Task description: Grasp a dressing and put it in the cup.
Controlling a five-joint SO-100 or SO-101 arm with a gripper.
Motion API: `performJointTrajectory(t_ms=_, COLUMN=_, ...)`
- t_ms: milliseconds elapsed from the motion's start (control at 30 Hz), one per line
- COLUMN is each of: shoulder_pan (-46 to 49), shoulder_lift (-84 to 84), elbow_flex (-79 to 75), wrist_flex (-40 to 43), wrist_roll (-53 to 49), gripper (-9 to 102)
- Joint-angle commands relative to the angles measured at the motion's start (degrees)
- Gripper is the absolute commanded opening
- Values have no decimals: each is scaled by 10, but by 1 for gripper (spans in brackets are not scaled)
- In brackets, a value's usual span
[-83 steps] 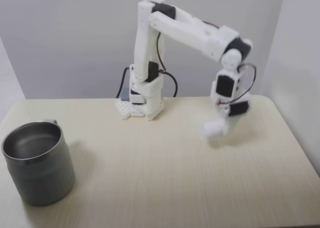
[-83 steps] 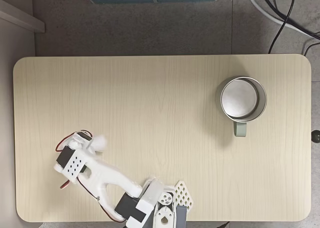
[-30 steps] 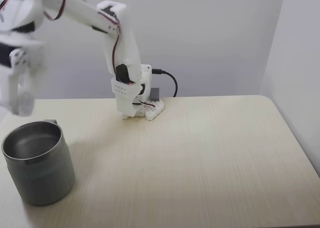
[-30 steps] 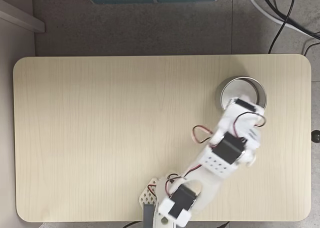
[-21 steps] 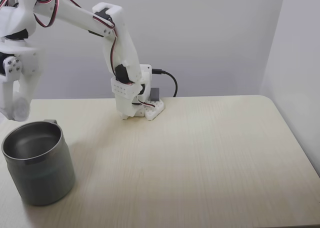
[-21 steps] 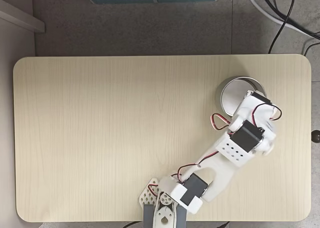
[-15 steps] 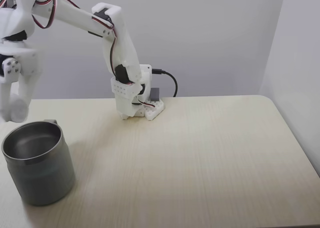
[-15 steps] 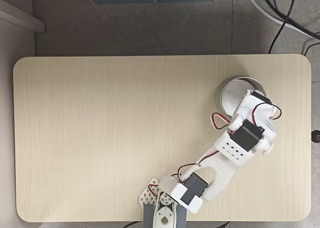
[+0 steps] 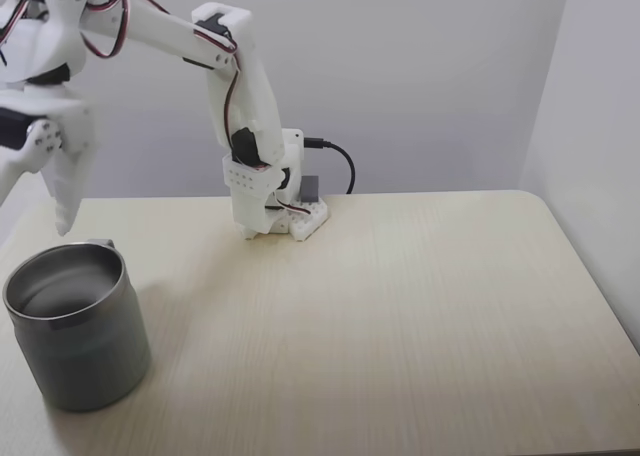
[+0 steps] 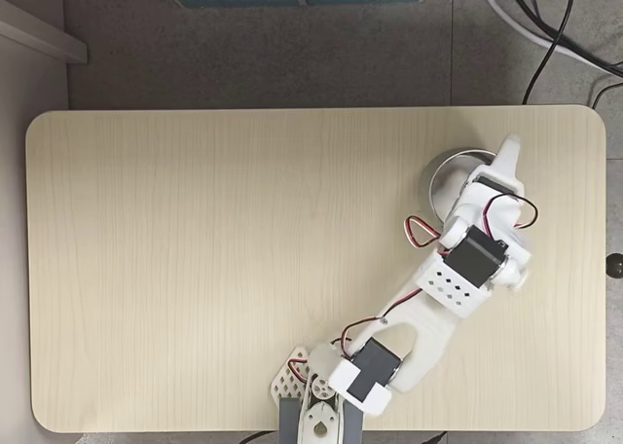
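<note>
The cup (image 9: 85, 346), a grey steel mug, stands at the table's front left in a fixed view. My gripper (image 9: 32, 219) hangs just above and behind its rim, open, with nothing between its spread white fingers (image 9: 66, 198). In a fixed view from above, the gripper (image 10: 494, 162) and wrist cover most of the cup (image 10: 437, 174), leaving an arc of rim and floor showing. The dressing is hidden; the part of the cup's inside that I see shows only bare steel.
The arm's base (image 9: 280, 214) sits at the back middle of the table with a black cable (image 9: 340, 161) behind it. Walls stand close behind and to the right. Cables (image 10: 545, 35) lie on the floor beyond the table's edge.
The arm swung from the far side of the table to over the cup with the white roll in its jaws. In the last half second the jaws opened and the roll left them.
</note>
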Motion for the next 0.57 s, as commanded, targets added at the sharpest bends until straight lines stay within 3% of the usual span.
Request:
performJointTrajectory(t_ms=0, shoulder_pan=7, shoulder_lift=-36, elbow_flex=-1, wrist_flex=-2, wrist_roll=-5, gripper=39)
performJointTrajectory(t_ms=533, shoulder_pan=-5, shoulder_lift=-52, elbow_flex=-37, wrist_flex=-18, wrist_roll=17, gripper=39)
